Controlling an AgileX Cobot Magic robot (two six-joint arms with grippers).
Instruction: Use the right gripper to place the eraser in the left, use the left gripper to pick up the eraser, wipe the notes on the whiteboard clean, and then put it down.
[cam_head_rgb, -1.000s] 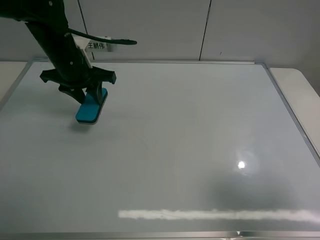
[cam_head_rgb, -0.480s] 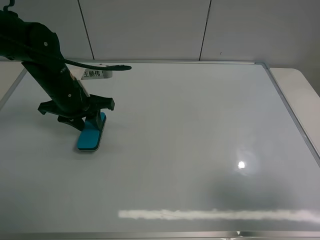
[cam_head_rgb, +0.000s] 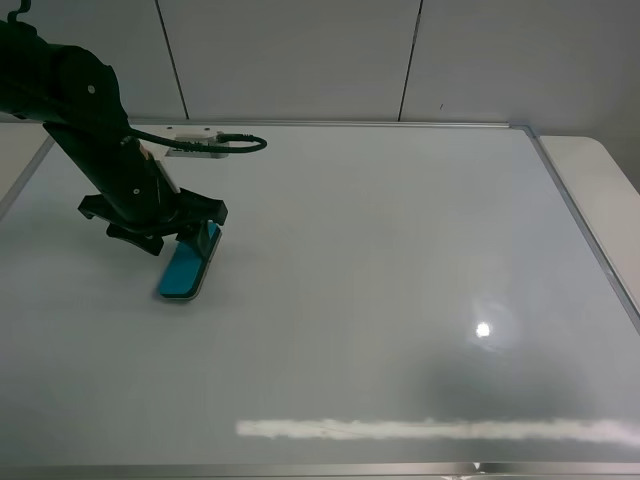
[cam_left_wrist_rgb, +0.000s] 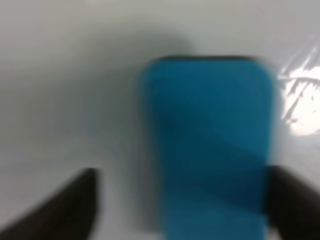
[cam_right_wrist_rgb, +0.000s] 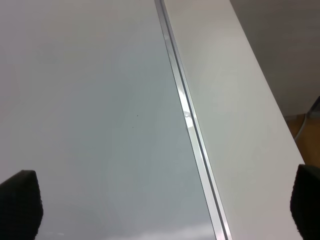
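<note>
Left gripper (cam_head_rgb: 172, 243) jaws parted around the eraser (cam_head_rgb: 188, 266), one finger off it; eraser lies flat on the whiteboard (cam_head_rgb: 400, 250), far-left area. Right gripper (cam_right_wrist_rgb: 160, 200) jaws wide, holding nothing, over the board's frame. One eraser, one board, glossy white, panelled wall behind.

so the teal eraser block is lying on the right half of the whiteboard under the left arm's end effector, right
Not quite. The teal-blue oblong eraser block lies on the left half of the glossy white silver-framed whiteboard, not the right. It does sit under the left arm's black end effector. The exterior high view shows it.
</note>
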